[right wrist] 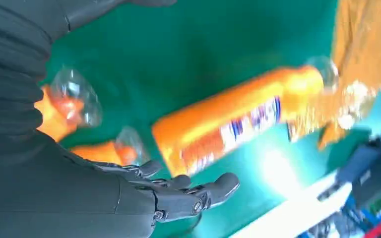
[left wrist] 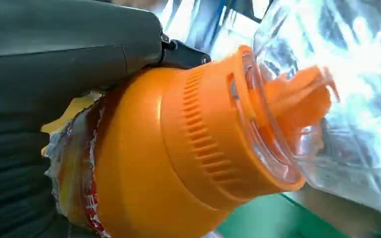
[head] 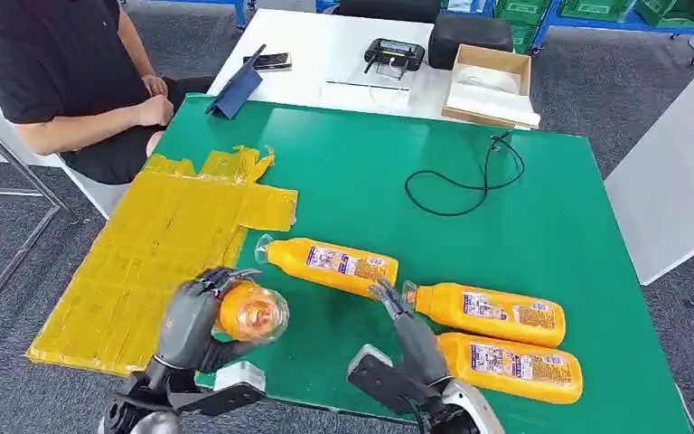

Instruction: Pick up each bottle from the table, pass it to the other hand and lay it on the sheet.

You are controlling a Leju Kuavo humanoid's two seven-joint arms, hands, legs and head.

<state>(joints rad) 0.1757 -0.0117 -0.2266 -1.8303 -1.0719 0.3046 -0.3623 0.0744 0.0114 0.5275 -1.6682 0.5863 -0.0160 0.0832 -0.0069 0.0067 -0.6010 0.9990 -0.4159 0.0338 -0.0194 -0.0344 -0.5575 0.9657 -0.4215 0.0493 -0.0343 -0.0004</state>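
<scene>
1 bottle (head: pixel 251 312) is gripped by the left robot hand (head: pixel 192 312); the right robot hand (head: pixel 407 327) is empty, fingers apart. 3 bottles (head: pixel 330 264) remain on the desk (head: pixel 370 163); none is laid on the sheet (head: pixel 163 244).

- A green-topped table (head: pixel 542 226) is standing on grey carpet (head: pixel 18 244).
- A white table (head: pixel 334 63) is sitting beyond it, bearing a cardboard box (head: pixel 491 86).
- Blue shelving (head: pixel 614 18) is lining the back.

Glossy orange plastic bottle (left wrist: pixel 168 163), clear cap (left wrist: pixel 337 99); crinkled, perhaps taped yellow sheet (head: pixel 158 258)
</scene>
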